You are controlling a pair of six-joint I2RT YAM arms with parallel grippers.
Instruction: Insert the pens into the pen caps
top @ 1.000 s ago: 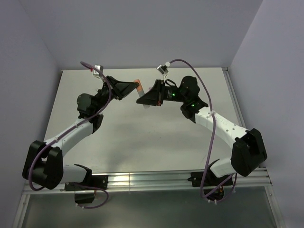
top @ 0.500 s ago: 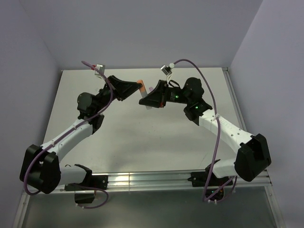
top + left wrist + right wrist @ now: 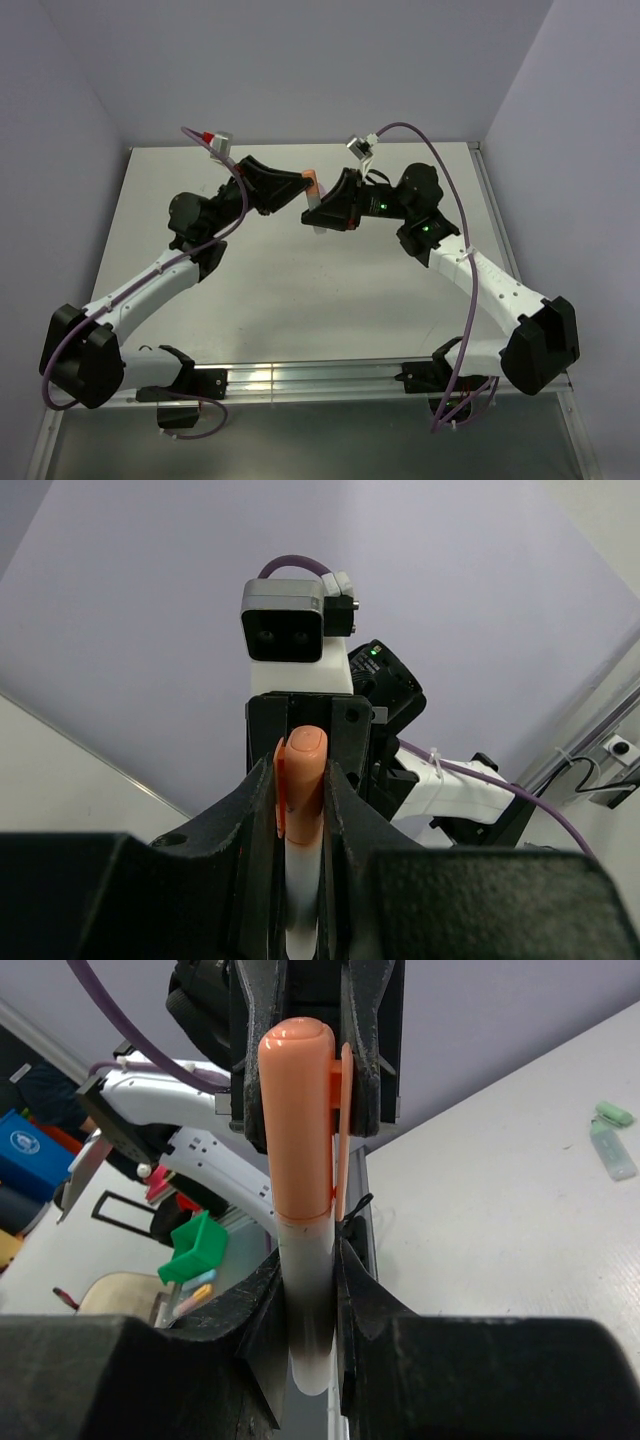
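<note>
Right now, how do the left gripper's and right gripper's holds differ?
The left gripper clamps the orange cap; the right gripper clamps the pale barrel below it. The left gripper reaches in from the left, the right gripper from the right. Both are shut on one pen.

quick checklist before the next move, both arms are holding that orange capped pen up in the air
1. Left fingers clamped on the orange cap: ok.
2. Right fingers clamped on the pale pen just below the cap: ok.
3. Cap and pen in one straight line, no kink at the joint: ok.
4. Cap pushed fully home: its rim meets the pen and no tip shows, but whether it has clicked: cannot tell.
5. Mint-green pen lying on the table, capped or not: cannot tell.
</note>
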